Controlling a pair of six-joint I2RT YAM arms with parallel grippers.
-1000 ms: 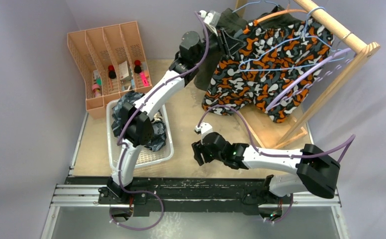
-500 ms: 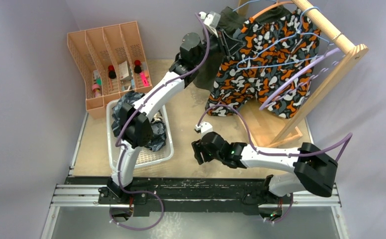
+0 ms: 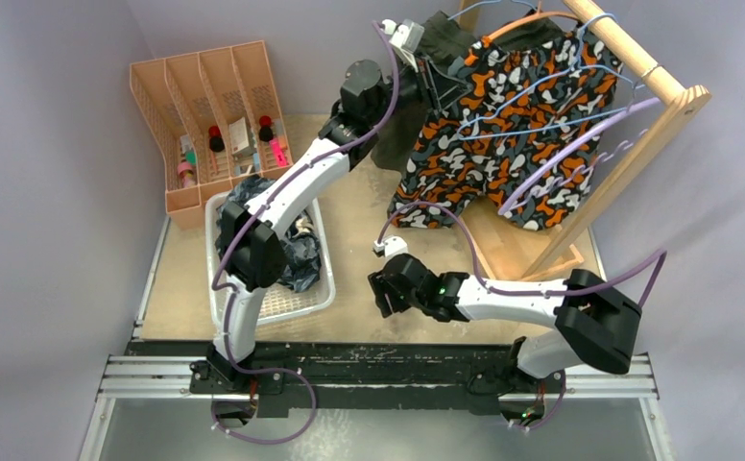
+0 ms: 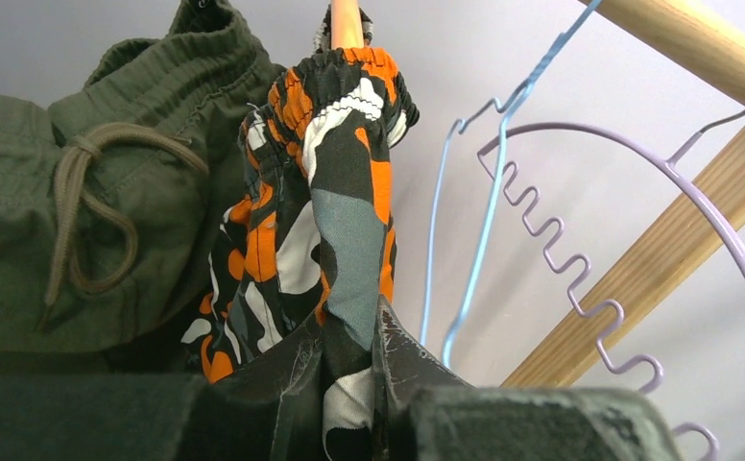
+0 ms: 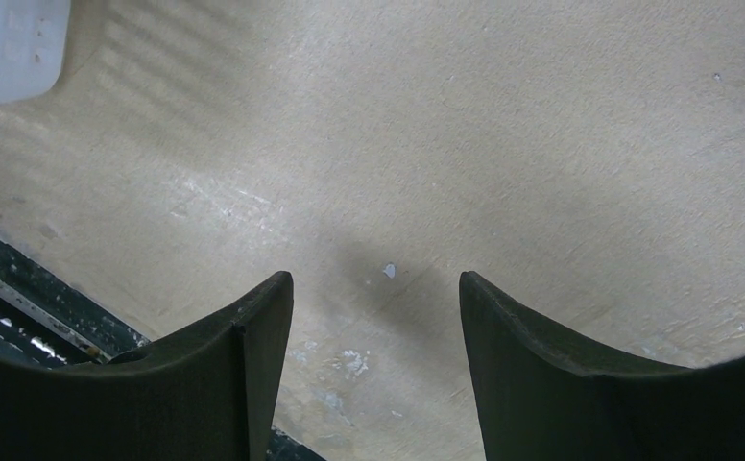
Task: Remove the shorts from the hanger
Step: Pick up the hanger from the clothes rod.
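While I am watching from overhead, the wooden rack (image 3: pixel 628 43) at the far right is carrying the orange-black-white camouflage shorts (image 3: pixel 503 125). The left wrist view is showing me the olive green shorts (image 4: pixel 23 192) hanging just beside them, and the left gripper (image 4: pixel 349 351) pinching the camouflage fabric. My right gripper (image 5: pixel 376 317) is hovering low over the table (image 5: pixel 493 144), fingers apart, holding nothing.

My left arm (image 3: pixel 297 182) reaches far forward and up, elbow bent. Its left gripper (image 4: pixel 349 336) is raised high, jaws pinched on the orange camouflage shorts (image 4: pixel 345 221). My right arm (image 3: pixel 517 300) lies low, folded across toward the left, with the right gripper (image 5: pixel 376 288) pointing down, jaws apart, holding nothing.
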